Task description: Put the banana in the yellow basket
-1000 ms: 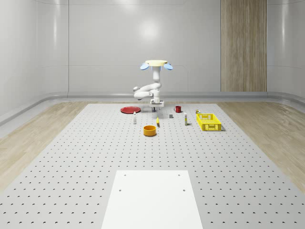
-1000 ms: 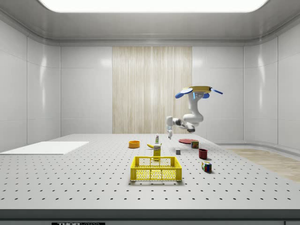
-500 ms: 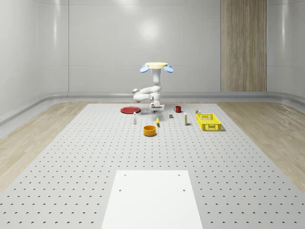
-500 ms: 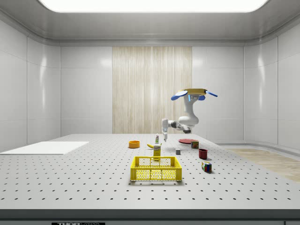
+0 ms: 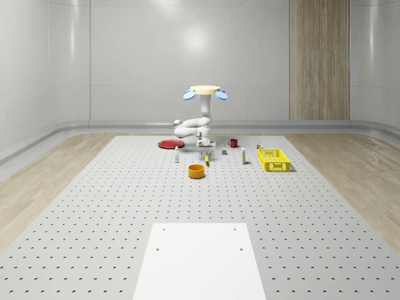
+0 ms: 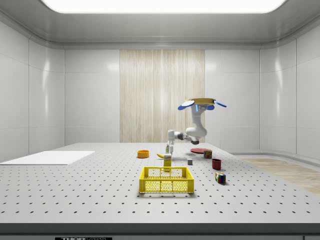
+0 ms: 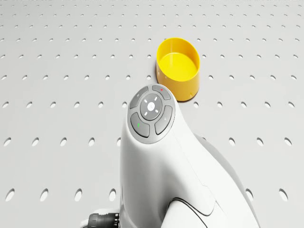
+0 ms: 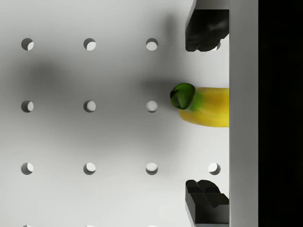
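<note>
Drone (image 5: 204,91): we hover above the curved yellow banana (image 8: 204,106).
Gripper (image 8: 207,123): we hold it spread wide astride the banana's green tip.
Risk: closing near that tip, we may lose the banana.

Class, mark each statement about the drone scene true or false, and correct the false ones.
1. The banana lies on the table between the open fingers of the pincer. True.
2. The banana is already inside the yellow basket. False: it lies on the perforated table, apart from the basket.
3. The drone rests on the table. False: it hovers above the table, near the banana.
4. An orange bowl stands on the table. True.
5. The red plate sits inside the basket. False: it lies on the table.
</note>
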